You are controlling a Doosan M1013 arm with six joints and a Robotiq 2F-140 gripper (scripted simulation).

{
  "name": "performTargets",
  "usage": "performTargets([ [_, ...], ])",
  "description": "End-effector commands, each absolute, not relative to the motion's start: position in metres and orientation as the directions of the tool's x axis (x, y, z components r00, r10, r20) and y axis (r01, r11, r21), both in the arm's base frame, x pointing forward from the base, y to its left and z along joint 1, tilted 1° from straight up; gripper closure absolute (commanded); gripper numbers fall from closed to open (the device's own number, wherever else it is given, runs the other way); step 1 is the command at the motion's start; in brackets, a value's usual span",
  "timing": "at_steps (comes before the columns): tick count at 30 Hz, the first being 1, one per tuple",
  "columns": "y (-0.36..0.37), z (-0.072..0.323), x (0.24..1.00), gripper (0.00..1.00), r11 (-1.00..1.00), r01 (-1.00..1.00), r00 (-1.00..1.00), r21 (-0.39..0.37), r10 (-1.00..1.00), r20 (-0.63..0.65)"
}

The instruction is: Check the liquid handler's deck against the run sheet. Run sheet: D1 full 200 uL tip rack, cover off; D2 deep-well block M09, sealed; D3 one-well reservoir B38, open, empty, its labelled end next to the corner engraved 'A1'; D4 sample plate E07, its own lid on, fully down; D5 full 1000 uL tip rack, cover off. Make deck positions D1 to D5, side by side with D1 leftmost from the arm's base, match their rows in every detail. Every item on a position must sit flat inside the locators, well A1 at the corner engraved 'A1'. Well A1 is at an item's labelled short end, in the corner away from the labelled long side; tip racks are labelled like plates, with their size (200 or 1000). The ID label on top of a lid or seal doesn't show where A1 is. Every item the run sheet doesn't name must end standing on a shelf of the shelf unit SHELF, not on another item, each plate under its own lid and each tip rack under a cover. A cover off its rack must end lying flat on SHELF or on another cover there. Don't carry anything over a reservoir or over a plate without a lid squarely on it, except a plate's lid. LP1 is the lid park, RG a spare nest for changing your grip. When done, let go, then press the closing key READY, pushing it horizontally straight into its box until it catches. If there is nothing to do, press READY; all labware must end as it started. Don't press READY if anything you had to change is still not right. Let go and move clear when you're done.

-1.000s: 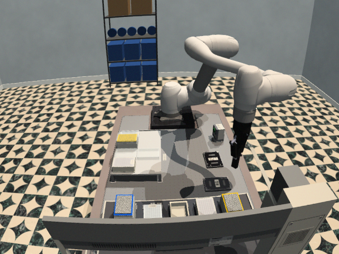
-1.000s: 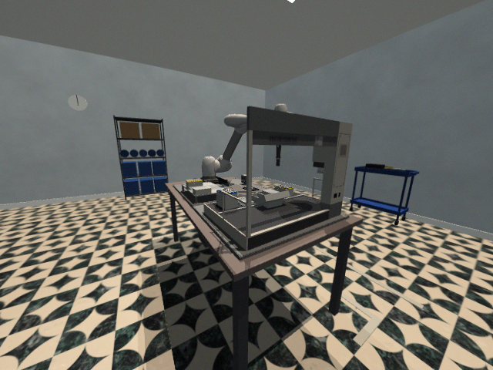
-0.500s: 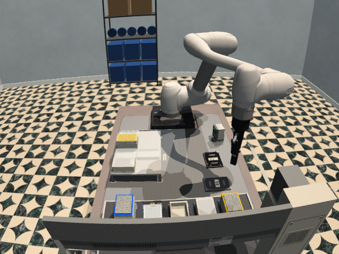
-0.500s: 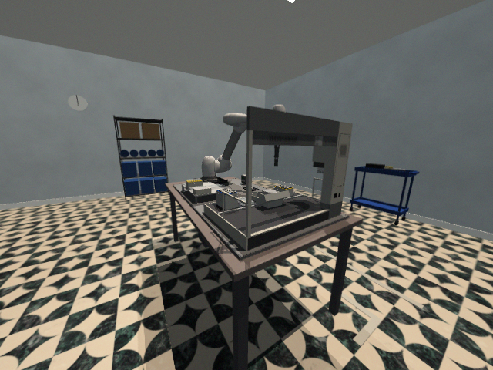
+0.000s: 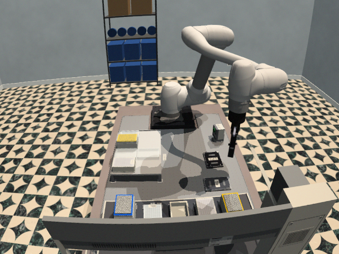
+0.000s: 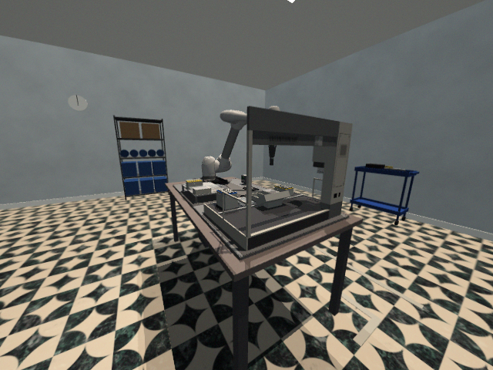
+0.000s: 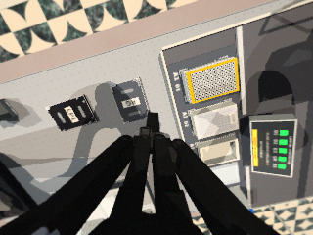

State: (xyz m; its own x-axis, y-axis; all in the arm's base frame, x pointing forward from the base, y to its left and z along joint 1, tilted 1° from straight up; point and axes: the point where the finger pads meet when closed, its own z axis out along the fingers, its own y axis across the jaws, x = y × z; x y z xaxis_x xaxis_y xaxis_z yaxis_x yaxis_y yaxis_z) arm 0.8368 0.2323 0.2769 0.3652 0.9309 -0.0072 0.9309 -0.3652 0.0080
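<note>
My gripper [image 5: 231,153] is shut on nothing and hangs above the right side of the table, beside two black nests [image 5: 213,159] [image 5: 216,183]. In the wrist view the closed fingertips [image 7: 153,122] point down near those nests [image 7: 131,100] [image 7: 72,115]. Along the deck row stand a blue-framed tip rack [image 5: 123,205], a clear well plate [image 5: 152,210], an open beige reservoir [image 5: 178,209], a covered plate [image 5: 205,206] and a yellow-framed tip rack [image 5: 232,202]. The wrist view shows the yellow rack [image 7: 213,79], the covered plate [image 7: 212,120] and the reservoir [image 7: 218,150]. The small READY box [image 5: 218,132] stands behind the gripper.
A low shelf unit [image 5: 135,155] on the table's left carries a yellow tip rack [image 5: 126,137], a covered item [image 5: 123,161] and clear covers [image 5: 148,144]. The handler's frame [image 6: 294,127] spans the deck. A panel with green lights [image 7: 273,146] sits beside the deck row.
</note>
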Motion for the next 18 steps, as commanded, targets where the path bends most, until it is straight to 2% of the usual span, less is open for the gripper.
performTargets([
  [1, 0.2325, 0.2782, 0.8357, 0.9, -0.297, 0.955, 0.297, 0.009, 0.955, -0.005],
  [18, 0.2325, 0.2782, 0.8357, 0.9, -0.001, 1.0, 0.002, 0.007, 1.0, -0.007],
])
